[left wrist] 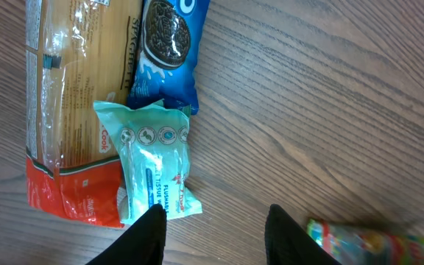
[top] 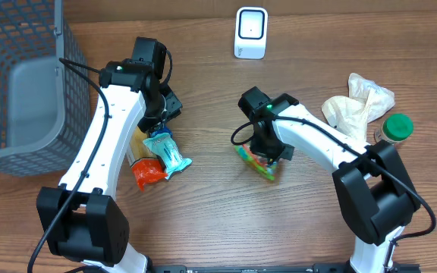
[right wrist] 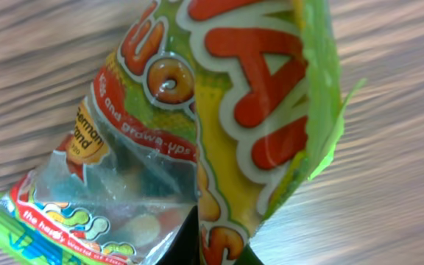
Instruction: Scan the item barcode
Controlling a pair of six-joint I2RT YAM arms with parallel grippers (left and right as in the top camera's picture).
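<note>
A wooden table [top: 203,220] is seen from above, with two robot arms reaching in from the lower edge of the frame. At the top centre a small white barcode scanner [top: 251,32] stands upright, well apart from both arms. A grey wire basket [top: 21,30] fills the upper left corner.

Just right of centre, a bright green, yellow and orange candy bag [top: 258,163] is gripped by the right gripper [top: 268,154], whose arm partly covers it from above. In the right wrist view the bag [right wrist: 256,96] fills nearly the whole frame. Large orange letters are printed across its yellow and green front, and a clear window at the lower left shows sweets inside. The right gripper [right wrist: 212,249] is clenched on the bag, whose lower edge is pinched between the dark fingers at the bottom centre. No barcode can be made out on the visible side.

Left of centre, a small pile of packets lies under the left arm. In the left wrist view a long clear spaghetti pack [left wrist: 72,96] with a red end is seen at the left. A blue cookie pack [left wrist: 169,51] lies just beside it at the top. A pale teal tissue pack [left wrist: 153,165] rests over both. The left gripper [left wrist: 213,217] is released: its two dark fingers stand apart at the bottom edge with bare wood between them, one close by the tissue pack. The candy bag [left wrist: 374,241] appears blurred at the lower right.

At the right edge of the overhead view a crumpled white cloth [top: 355,106] lies beside a green-lidded jar [top: 397,126].
</note>
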